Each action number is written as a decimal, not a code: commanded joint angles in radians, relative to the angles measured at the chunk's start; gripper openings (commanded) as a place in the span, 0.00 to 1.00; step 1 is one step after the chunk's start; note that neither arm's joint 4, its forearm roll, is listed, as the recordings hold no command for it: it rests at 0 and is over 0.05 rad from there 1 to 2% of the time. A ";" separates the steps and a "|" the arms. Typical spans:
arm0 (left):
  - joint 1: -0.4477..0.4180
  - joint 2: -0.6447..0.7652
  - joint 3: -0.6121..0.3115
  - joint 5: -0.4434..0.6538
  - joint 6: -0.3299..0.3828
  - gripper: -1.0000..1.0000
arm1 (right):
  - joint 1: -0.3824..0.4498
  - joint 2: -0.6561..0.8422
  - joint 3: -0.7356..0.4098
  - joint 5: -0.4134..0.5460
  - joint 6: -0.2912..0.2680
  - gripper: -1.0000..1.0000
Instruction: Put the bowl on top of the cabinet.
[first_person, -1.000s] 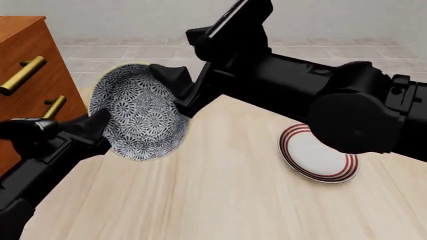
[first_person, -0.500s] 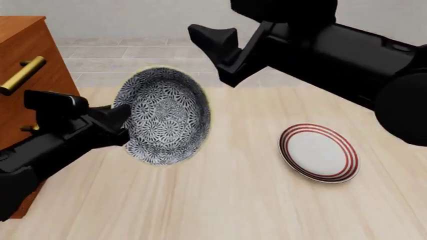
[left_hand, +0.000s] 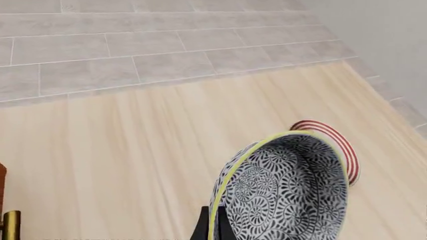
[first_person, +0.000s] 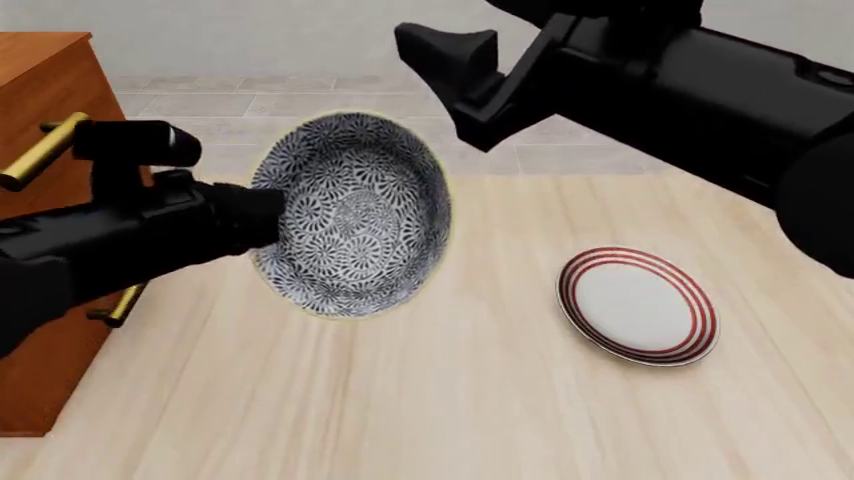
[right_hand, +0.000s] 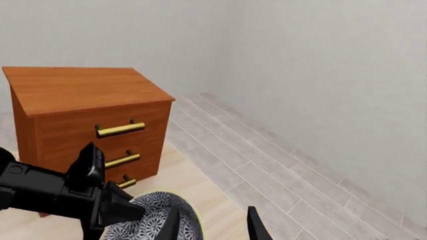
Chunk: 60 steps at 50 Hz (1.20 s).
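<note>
Now left gripper (first_person: 267, 215) holding bowl (first_person: 354, 215) aloft

Both arms were matte black throughout, with no markings, cables or screws that could be made out. The left arm (first_person: 94, 250), on the side nearer the cabinet (first_person: 40, 120), was a thick rounded limb carrying a small cylindrical housing on its upper side, and it narrowed into a faceted, wedge-shaped left gripper (first_person: 267, 205); the right wrist view showed the same boxy, angular shells. The right arm (first_person: 694, 95), on the side farther from the cabinet, was bulkier, built of large smooth cylindrical segments with a rounded joint, and ended in the right gripper (first_person: 447, 50), a blocky head with short, flat, pointed fingers (right_hand: 257, 227).
</note>
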 joint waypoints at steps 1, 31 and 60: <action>0.019 -0.001 -0.127 0.149 -0.003 0.00 | 0.000 0.003 -0.007 0.000 0.011 1.00; 0.117 -0.117 -0.413 0.433 0.062 0.00 | -0.004 -0.015 -0.008 0.005 0.014 1.00; 0.252 -0.113 -0.623 0.557 0.123 0.00 | 0.004 -0.016 -0.008 0.009 0.014 1.00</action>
